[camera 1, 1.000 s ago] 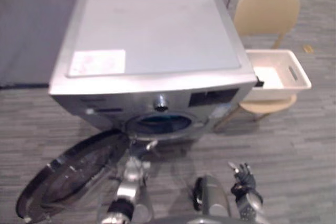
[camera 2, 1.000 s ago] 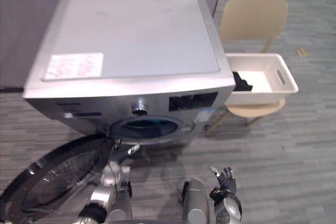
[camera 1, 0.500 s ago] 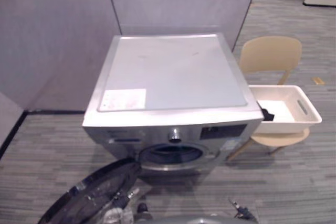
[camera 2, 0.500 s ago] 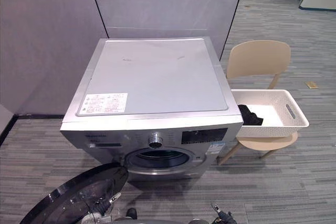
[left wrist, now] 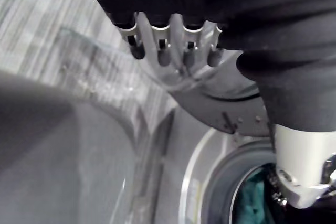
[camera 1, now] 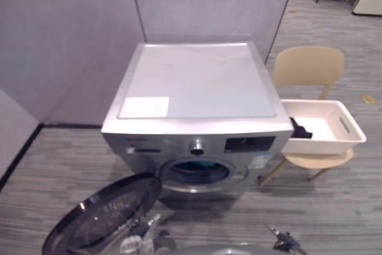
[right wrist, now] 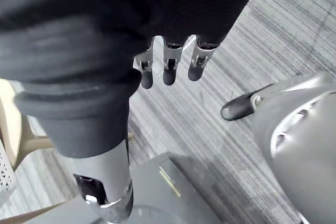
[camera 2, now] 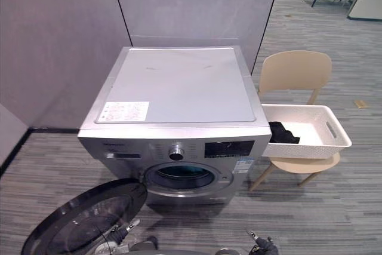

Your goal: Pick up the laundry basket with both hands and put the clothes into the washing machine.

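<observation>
Your basket, dark clothes inside, sits on the chair beside the washer, well apart from your left hand and right hand, whose fingers hang loosely straight, holding nothing.

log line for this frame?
stage: pre-pickup | washer door open | laundry basket on chair, right of washer, dark clothes inside | left hand open, empty | right hand open, empty
</observation>
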Controlling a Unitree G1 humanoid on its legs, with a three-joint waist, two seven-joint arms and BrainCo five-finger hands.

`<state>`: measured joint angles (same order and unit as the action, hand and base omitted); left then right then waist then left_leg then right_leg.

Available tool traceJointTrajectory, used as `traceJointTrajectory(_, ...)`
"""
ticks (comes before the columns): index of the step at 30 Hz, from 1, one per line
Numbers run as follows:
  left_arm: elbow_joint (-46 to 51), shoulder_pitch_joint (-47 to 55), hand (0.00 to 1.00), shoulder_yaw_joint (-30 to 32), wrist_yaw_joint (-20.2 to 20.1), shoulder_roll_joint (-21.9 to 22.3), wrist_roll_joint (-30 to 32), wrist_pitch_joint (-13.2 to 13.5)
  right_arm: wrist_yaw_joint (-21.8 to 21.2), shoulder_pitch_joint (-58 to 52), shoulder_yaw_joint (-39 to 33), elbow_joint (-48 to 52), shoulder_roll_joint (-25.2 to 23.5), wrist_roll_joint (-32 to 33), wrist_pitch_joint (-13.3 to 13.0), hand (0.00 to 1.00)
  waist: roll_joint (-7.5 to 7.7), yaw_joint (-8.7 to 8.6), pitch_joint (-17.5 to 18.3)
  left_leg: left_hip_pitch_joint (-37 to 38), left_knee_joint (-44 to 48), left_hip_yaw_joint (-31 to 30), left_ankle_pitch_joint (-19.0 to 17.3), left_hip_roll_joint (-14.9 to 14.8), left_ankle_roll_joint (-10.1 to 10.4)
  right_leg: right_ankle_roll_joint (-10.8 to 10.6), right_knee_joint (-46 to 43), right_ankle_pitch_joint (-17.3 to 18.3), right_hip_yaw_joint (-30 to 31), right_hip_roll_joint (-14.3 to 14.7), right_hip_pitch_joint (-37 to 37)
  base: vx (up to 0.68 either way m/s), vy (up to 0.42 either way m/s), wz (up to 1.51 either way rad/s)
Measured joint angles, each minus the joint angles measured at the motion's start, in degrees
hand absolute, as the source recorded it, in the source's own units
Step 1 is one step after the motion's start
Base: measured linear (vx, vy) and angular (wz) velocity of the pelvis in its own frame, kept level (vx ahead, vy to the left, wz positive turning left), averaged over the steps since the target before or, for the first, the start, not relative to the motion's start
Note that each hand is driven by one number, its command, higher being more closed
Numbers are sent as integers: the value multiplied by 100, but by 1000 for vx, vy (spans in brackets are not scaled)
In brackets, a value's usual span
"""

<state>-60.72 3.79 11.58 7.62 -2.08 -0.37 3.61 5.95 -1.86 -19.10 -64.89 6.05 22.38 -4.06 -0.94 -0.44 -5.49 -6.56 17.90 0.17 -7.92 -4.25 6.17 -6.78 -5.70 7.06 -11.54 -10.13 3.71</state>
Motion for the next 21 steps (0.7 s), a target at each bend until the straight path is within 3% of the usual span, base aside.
traceJointTrajectory(1,-13,26,0,40,0,23,-3,27,-2,61,-3,7,-16,-18,-6,0,-10,58,2,75,-140,-251,-157,169,-124,13,129,-49,306,31,-21,-35,127,-59)
traceJointTrajectory(2,-8,19,0,51,-5,55,0,30,-7,64,-1,30,-75,-43,-3,0,-74,116,29,137,-248,-330,-196,262,-109,63,226,-83,493,44,-26,12,128,-69)
traceJointTrajectory(3,-20,3,0,143,-15,72,4,44,-26,97,24,78,-214,-66,3,0,45,168,48,203,-420,-519,-238,447,-158,231,343,-251,840,46,-123,34,99,-57)
traceJointTrajectory(4,-30,6,0,207,-19,71,1,51,-52,144,81,78,-280,-71,7,0,77,166,41,201,-441,-541,-270,491,-214,241,364,-273,961,46,-173,71,127,-72)
traceJointTrajectory(7,-11,7,0,445,-37,99,48,24,-108,174,451,183,-572,-174,17,0,144,157,45,413,-589,-125,-287,358,-246,259,358,-375,1311,102,-202,83,37,-60)
traceJointTrajectory(10,-40,-41,0,426,-143,132,359,-2,-151,-97,945,764,-588,-210,-36,0,171,147,45,638,-588,241,-447,76,-283,273,12,-354,1341,366,-386,181,-51,-81)
traceJointTrajectory(12,-58,-124,0,431,-148,156,529,-54,-217,-104,986,815,-644,-158,-81,0,135,133,49,709,-513,657,-427,-240,-293,307,-910,-299,1306,662,-975,140,-67,-111)
traceJointTrajectory(14,-61,-188,0,379,-143,136,553,-74,-214,-92,869,852,-697,-160,-117,0,160,120,15,873,-463,870,-426,-490,-288,303,-1587,-297,991,692,-1280,140,-135,-76)
traceJointTrajectory(15,-59,-249,0,358,-136,190,549,-93,-205,-115,772,852,-646,-163,-112,0,83,103,-36,1056,-528,886,-422,-559,-293,373,-1965,-143,685,629,-1365,157,-172,-31)
traceJointTrajectory(16,-55,-298,0,269,-127,215,547,-92,-204,-189,758,858,-604,-170,-111,0,127,98,-30,1183,-538,882,-422,-541,-291,485,-2287,77,311,347,-1397,106,-92,8)
traceJointTrajectory(18,-25,-423,0,-15,-121,218,480,-52,-185,-271,528,800,-568,-222,-88,0,171,94,-8,1310,-585,819,-425,-537,-285,444,-2734,233,-107,-435,-1402,131,-153,46)
traceJointTrajectory(19,5,-445,0,-86,-120,219,434,-31,-179,-268,374,742,-560,-228,-57,0,188,83,2,1337,-585,770,-445,-539,-235,470,-2629,141,-128,-864,-1409,174,-265,38)
traceJointTrajectory(20,18,-434,0,-82,-114,183,408,-6,-164,-256,293,663,-574,-230,-31,0,269,99,50,1337,-570,746,-477,-500,-136,671,-2267,-431,-107,-1085,-1413,152,-248,11)
traceJointTrajectory(21,9,-382,0,-75,-111,152,368,0,-145,-248,226,585,-578,-237,-32,0,301,108,87,1337,-556,689,-528,-502,-52,417,-2117,-551,47,-1106,-1385,161,-412,-31)
